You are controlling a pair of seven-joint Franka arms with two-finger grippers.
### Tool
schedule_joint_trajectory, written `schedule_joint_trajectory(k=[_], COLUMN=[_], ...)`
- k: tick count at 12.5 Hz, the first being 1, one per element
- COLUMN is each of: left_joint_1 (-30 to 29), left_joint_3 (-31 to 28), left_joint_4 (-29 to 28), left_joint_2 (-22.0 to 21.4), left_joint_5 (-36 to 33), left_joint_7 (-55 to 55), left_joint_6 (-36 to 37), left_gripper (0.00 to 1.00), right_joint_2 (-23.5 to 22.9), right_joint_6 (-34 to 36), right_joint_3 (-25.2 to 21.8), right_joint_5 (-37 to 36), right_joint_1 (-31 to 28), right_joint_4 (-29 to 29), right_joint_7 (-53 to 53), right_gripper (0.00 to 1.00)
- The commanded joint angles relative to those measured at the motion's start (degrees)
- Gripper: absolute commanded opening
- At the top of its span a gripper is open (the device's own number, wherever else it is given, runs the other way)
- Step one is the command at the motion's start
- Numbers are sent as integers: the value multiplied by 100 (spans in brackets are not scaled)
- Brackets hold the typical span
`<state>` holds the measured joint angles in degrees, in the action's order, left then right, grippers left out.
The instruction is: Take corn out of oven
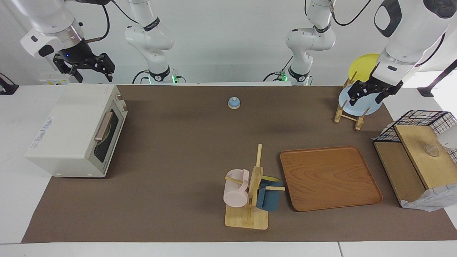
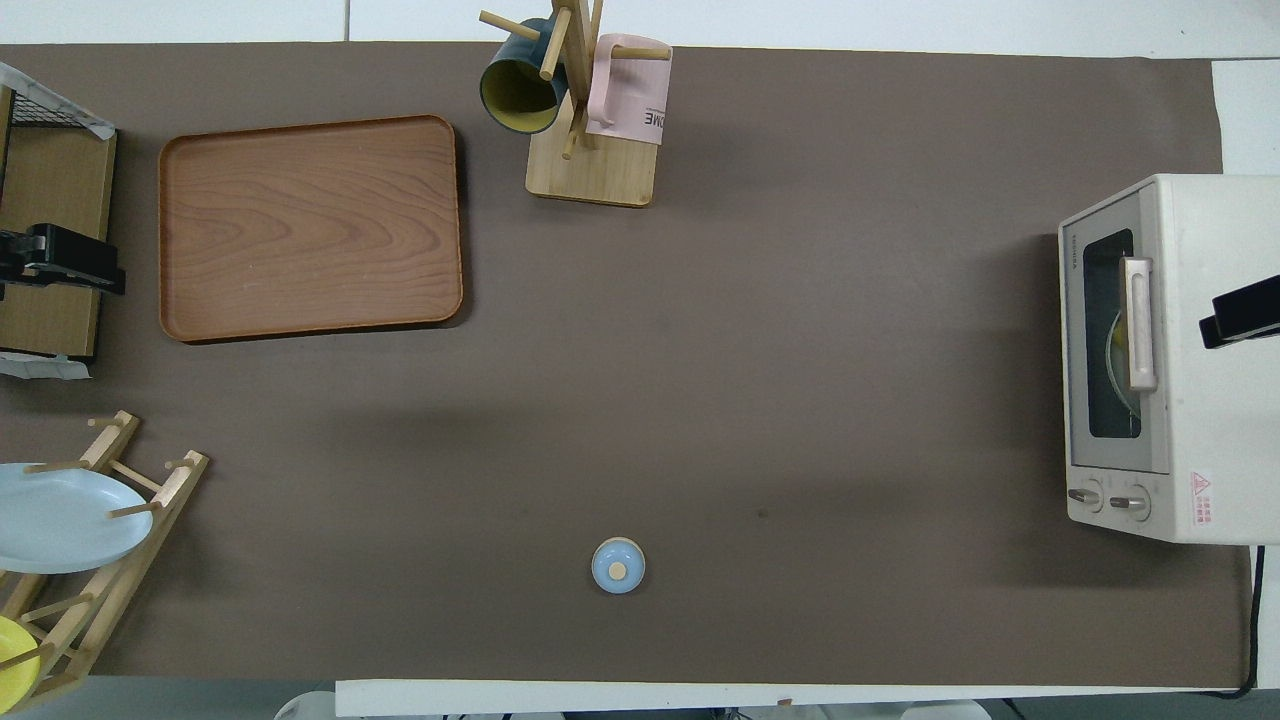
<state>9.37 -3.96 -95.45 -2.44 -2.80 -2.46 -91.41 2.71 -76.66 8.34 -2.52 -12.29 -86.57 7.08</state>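
The right hand (image 1: 93, 70) hangs spread and empty above the top of the oven (image 1: 73, 130), near its middle, which reads as a ready pose before it comes round to the door. That door is shut, its tan handle (image 1: 103, 125) facing the middle of the worktop (image 1: 178, 142), below the hand and out past the oven's front. The corn (image 2: 1119, 338) shows only as a sliver of yellow through the dark glass, seemingly on a pale plate inside, so the door must open first. The wooden tray (image 1: 330, 177) lies bare, a likely landing spot. The left hand (image 1: 369, 93), also spread and empty, waits over the wooden shelf beside the tray
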Motion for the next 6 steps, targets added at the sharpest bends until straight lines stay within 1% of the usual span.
schedule_joint_trajectory(k=[1, 2, 4, 5, 6], left_joint_1=[-32, -32, -32, -32, -32], left_joint_3=[0, 0, 0, 0, 0], left_joint_4=[-35, -35, -35, -35, -35], left_joint_2=[-38, -38, -38, -38, -38], left_joint_5=[51, 51, 51, 51, 51], left_joint_7=[53, 53, 53, 53, 53], left_joint_6=[53, 53, 53, 53, 53], left_gripper=[100, 100, 100, 100, 100], right_joint_2=[177, 246, 238, 212, 186], right_joint_6=[-147, -208, -488, -655, -1101], right_joint_3=[10, 18, 36, 36, 36], right_joint_5=[-204, -493, -635, -645, -671], right_joint_1=[-19, -37, 15, 103, 208], right_joint_4=[-272, -403, -465, -709, -1129], right_joint_7=[519, 757, 900, 866, 848], right_gripper=[19, 0, 0, 0, 0])
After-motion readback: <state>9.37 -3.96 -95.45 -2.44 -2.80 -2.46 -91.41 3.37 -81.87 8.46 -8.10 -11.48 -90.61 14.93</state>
